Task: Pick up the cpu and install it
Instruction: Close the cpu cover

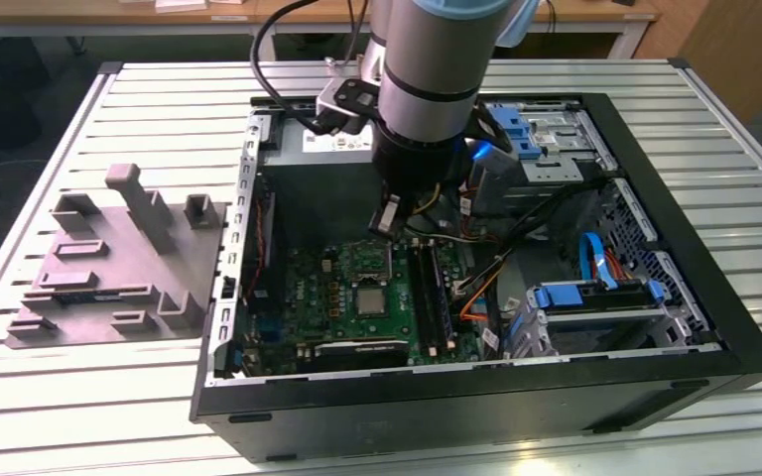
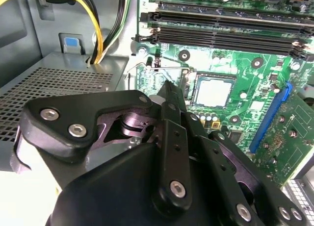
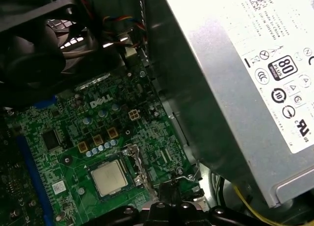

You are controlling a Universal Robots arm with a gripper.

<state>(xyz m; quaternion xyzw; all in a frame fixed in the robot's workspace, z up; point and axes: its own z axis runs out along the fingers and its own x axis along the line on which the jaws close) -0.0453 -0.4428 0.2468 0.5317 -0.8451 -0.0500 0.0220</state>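
The gripper (image 1: 384, 220) is hanging inside the open computer case (image 1: 698, 288), above the green motherboard (image 1: 315, 297). Its fingers (image 2: 170, 94) are pressing together at the tips with nothing between them, so it is clenched and carrying nothing. The cpu (image 1: 372, 299) is sitting flat in its socket on the motherboard, just ahead of the gripper's tips and below them, apart from them; it is showing in the second wrist view (image 2: 213, 92) and in the first wrist view (image 3: 109, 178) as a dull silver square inside the socket frame. The memory slots (image 2: 221, 27) are lying beside the cpu. The power supply (image 3: 235, 79) is standing close beside the gripper, with yellow cables (image 2: 100, 25) running from it. The grey fixture (image 1: 110, 263) is resting on the counter (image 1: 156, 99) outside the case, well apart from the gripper.
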